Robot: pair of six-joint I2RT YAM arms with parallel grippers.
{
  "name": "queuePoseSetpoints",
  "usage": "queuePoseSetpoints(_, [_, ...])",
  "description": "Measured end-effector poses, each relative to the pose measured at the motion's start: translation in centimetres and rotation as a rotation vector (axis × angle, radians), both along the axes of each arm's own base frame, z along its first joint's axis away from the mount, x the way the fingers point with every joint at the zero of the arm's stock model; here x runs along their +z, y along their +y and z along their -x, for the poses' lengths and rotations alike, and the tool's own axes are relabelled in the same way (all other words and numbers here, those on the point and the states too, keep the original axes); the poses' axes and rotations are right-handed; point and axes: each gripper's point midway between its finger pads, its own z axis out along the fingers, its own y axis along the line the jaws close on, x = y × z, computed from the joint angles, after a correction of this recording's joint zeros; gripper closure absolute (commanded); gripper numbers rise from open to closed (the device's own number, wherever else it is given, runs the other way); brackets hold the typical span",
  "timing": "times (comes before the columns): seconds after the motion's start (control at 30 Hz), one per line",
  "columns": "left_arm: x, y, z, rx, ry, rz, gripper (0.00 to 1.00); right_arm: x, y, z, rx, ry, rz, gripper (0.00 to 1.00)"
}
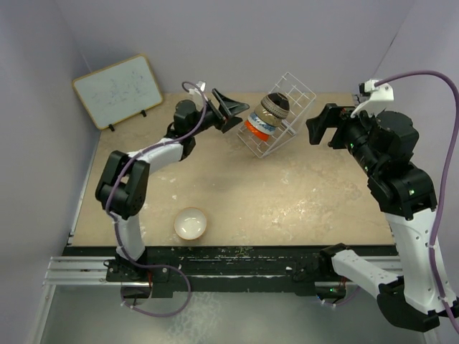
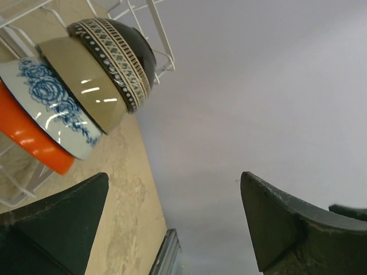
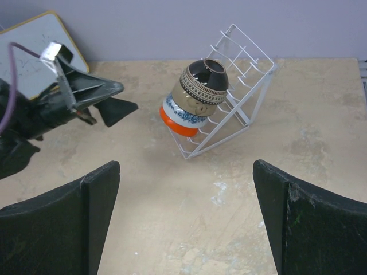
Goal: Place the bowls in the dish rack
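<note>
where the fixed overhead camera looks down, a white wire dish rack point(image 1: 290, 107) stands tilted at the far side of a tan table point(image 1: 287, 193). four bowls lie nested on their sides in the rack, with an orange bowl point(image 1: 252, 131) lowest and a black bowl point(image 1: 276, 105) with a patterned band on top. a cream-white bowl point(image 1: 191, 223) sits upright on the table, well apart from the rack, to its left and nearer the arm bases. the left gripper point(image 1: 240, 118) is just left of the rack, jaws spread wide and holding nothing. the right gripper point(image 1: 315, 123) is near the rack's right side, also wide open and empty. a whiteboard point(image 1: 118, 91) leans on the wall, well left of the rack.

in the left wrist camera, two dark fingers point(image 2: 57, 229) sit in the bottom corners, far apart with nothing between them. the rack's wires cross the upper left corner. the nest shows clearly there: orange, then a blue-patterned bowl point(image 2: 49, 97), then a tan bowl point(image 2: 80, 74), then the black one.

in the right wrist camera, its own fingers point(image 3: 309, 223) are likewise wide apart and empty. beyond them, the nested bowls lean in the rack's open v. the left gripper is just left of the rack.
</note>
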Motion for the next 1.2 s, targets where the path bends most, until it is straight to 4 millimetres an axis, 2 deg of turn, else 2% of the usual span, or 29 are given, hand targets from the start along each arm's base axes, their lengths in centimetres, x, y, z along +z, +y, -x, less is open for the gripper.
queuePoseSetpoints(0.1, [2.4, 1.4, 2.1, 0.007, -0.072, -0.038, 0.01, 0.0, 0.1, 0.0, 0.002, -0.002, -0.001, 0.0])
queuePoseSetpoints(0.23, [5.6, 3.5, 6.4, 0.005, -0.193, -0.104, 0.01, 0.2, 0.2, -0.2, 0.009, -0.011, -0.009, 0.0])
queuePoseSetpoints(0.3, [6.0, 4.7, 8.8, 0.007, -0.238, -0.168, 0.02, 0.1, 0.4, -0.2, 0.017, -0.01, -0.013, 0.0])
queuePoseSetpoints(0.4, [5.3, 6.5, 12.2, 0.021, -0.266, -0.294, 0.05, 0.1, 0.6, -0.2, 0.025, -0.007, -0.019, 0.0])
queuePoseSetpoints(0.47, [4.3, 7.8, 14.1, 0.046, -0.271, -0.396, 0.11, 0.0, 0.7, -0.2, 0.028, -0.006, -0.021, 0.0])
queuePoseSetpoints(0.5, [3.2, 9.0, 15.5, 0.07, -0.265, -0.48, 0.17, 0.1, 0.8, -0.2, 0.031, -0.006, -0.023, 0.0])
queuePoseSetpoints(0.53, [3.0, 8.7, 16.0, 0.057, -0.267, -0.486, 0.21, 0.1, 0.8, -0.2, 0.034, -0.007, -0.027, 0.0])
queuePoseSetpoints(0.6, [1.0, 9.2, 18.1, 0.058, -0.247, -0.579, 0.29, 0.2, 1.0, -0.2, 0.042, -0.008, -0.031, 0.0])
queuePoseSetpoints(0.73, [-4.5, 8.6, 22.5, -0.018, -0.176, -0.761, 0.32, 0.3, 1.3, -0.2, 0.053, -0.012, -0.042, 0.0])
queuePoseSetpoints(0.9, [-11.5, 8.3, 26.5, -0.108, -0.083, -0.991, 0.34, 0.0, 1.6, -0.2, 0.067, -0.005, -0.048, 0.0])
queuePoseSetpoints(1.03, [-14.7, 8.9, 27.8, -0.105, -0.033, -1.126, 0.4, -0.4, 1.6, -0.3, 0.068, 0.006, -0.047, 0.0])
queuePoseSetpoints(1.2, [-16.4, 9.8, 28.3, -0.057, 0.005, -1.216, 0.52, -0.8, 1.6, -0.3, 0.067, 0.013, -0.046, 0.0])
